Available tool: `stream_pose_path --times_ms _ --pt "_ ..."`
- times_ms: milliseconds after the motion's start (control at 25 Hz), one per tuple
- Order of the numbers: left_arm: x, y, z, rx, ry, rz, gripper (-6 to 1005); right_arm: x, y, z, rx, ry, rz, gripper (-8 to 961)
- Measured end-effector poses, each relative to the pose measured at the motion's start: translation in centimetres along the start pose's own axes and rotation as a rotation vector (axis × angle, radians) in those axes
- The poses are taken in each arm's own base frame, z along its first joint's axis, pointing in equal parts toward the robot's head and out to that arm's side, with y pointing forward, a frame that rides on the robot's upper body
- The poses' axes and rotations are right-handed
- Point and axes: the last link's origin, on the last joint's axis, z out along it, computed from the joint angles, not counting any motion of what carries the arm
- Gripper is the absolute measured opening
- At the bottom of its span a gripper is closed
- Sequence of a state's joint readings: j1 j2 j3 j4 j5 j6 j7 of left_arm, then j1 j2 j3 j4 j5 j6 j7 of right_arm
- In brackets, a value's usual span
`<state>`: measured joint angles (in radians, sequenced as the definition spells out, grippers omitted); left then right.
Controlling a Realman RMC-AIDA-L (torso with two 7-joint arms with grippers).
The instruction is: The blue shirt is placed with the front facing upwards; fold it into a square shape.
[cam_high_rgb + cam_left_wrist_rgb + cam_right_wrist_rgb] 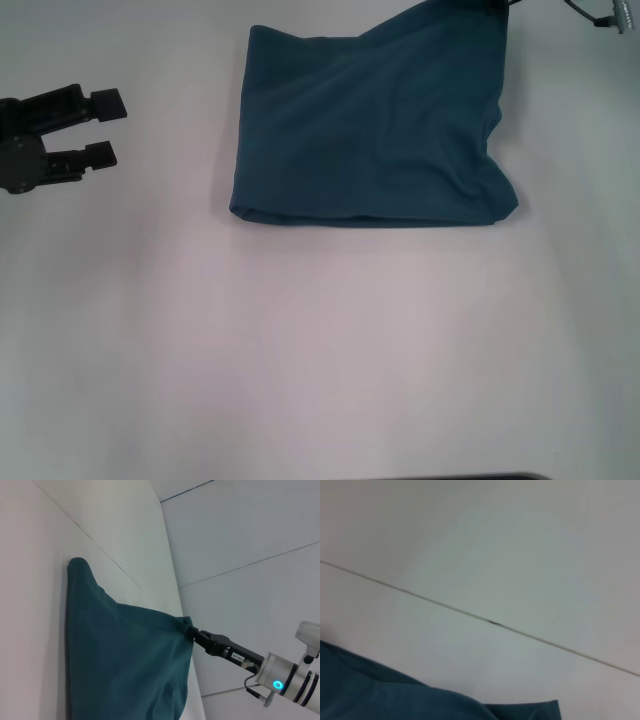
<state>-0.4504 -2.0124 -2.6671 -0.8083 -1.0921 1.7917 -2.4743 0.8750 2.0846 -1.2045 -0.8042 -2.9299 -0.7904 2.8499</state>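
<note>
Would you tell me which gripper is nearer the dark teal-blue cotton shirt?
Right. The right gripper pinches the dark teal-blue cotton shirt at its far right corner; the left gripper hovers open, apart, off its left side.

White table point(320, 340), matte, plain, fills most of head view. One item lies directly on it: the blue shirt point(365, 130), folded to a rough rectangle, sitting toward far edge, slightly right of centre. Near fold edge runs approx straight; left edge also straight; right side bulges out. Far right corner of shirt is pulled up off the surface, rest lies flat w/ soft wrinkles. No print or collar visible on upper face. Thin seam line crosses tabletop in right wrist view.
</note>
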Motion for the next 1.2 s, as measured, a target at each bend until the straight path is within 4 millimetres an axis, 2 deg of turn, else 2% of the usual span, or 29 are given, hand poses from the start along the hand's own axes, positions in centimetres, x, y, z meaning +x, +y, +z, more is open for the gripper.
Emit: stream_pose_path --times_ms 360,600,840,1120,1200 --pt "-0.1 -0.1 0.0 0.0 0.001 -0.004 946 -0.3 -0.8 0.2 0.013 -0.042 0.053 36" --pt "-0.2 -0.1 0.0 -0.002 0.002 -0.007 945 -0.7 -1.6 0.4 0.012 -0.045 0.117 201" --pt "-0.2 0.0 0.1 -0.004 -0.004 -0.003 945 -0.6 -2.4 -0.3 -0.029 0.002 0.184 456" --pt "0.2 0.1 -0.1 -0.002 0.002 0.003 946 -0.6 -1.3 -3.0 -0.306 0.044 0.248 674" --pt "0.2 0.1 -0.2 0.0 0.004 0.003 946 -0.4 -0.9 -3.3 -0.381 0.044 0.278 692"
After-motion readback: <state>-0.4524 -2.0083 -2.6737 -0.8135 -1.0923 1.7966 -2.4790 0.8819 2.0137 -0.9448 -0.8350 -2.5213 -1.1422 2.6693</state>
